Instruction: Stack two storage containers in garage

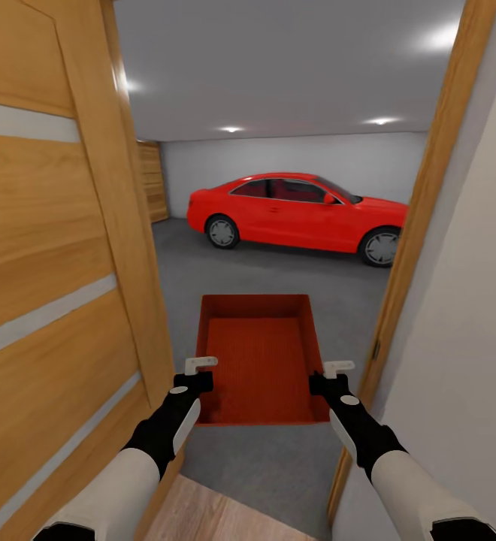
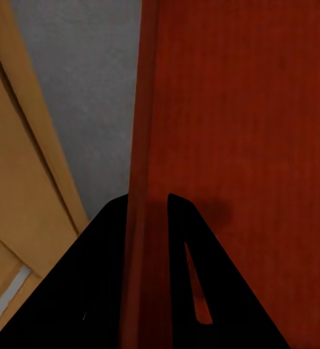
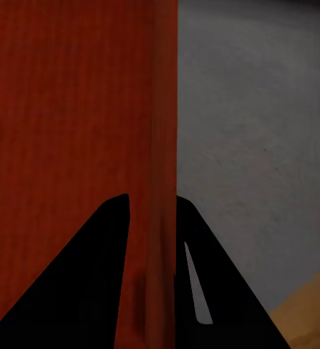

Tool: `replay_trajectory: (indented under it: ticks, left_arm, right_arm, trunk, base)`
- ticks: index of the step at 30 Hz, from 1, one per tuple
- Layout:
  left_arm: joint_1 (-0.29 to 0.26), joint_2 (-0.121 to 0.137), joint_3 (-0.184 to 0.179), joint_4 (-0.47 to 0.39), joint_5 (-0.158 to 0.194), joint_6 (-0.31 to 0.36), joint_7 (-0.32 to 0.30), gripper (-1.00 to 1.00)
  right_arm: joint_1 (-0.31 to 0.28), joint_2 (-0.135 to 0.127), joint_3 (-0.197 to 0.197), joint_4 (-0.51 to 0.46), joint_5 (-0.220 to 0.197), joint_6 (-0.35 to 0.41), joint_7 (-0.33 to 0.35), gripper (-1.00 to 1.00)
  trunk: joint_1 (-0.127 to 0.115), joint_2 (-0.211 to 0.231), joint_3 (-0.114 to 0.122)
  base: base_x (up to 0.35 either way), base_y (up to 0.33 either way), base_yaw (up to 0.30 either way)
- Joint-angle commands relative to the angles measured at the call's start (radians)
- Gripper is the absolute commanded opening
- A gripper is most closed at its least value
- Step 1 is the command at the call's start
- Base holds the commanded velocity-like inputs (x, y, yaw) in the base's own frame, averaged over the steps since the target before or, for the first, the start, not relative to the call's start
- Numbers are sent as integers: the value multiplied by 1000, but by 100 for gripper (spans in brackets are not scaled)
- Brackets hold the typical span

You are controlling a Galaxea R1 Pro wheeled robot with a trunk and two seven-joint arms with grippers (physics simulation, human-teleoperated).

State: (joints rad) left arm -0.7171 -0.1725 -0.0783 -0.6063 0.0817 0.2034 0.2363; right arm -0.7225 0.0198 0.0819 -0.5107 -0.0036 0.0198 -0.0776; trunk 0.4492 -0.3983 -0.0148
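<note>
At garage doorway, 1 storage container [image 1: 259, 361] clamped by L gripper [image 1: 200, 368] & R gripper [image 1: 337, 370]; 1 red car [image 1: 300, 214] beyond.

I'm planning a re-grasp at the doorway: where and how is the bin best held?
By its two long side walls, one gripper per side: left gripper on the left wall, right gripper on the right. The bin is open-topped with low straight walls, thin enough to pinch over the rim.
</note>
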Motion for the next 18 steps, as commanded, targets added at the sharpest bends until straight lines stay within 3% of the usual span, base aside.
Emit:
replay_trajectory:
  ticks: [1, 13, 18]
  left_arm:
    - [-1, -1, -3, -52, 12, 4, 8, -100]
    - [-1, -1, -3, -52, 12, 4, 8, -100]
    - [-1, -1, -3, -52, 12, 4, 8, -100]
  right_arm:
    - [0, 0, 1, 1, -1, 2, -4, -100]
    - [0, 0, 1, 1, -1, 2, -4, -100]
    - [0, 0, 1, 2, -1, 2, -4, -100]
  trunk:
    - [1, -2, -2]
    - [1, -2, -2]
    - [1, -2, -2]
  base:
    - [162, 144, -51]
    - [162, 144, -9]
    - [162, 144, -177]
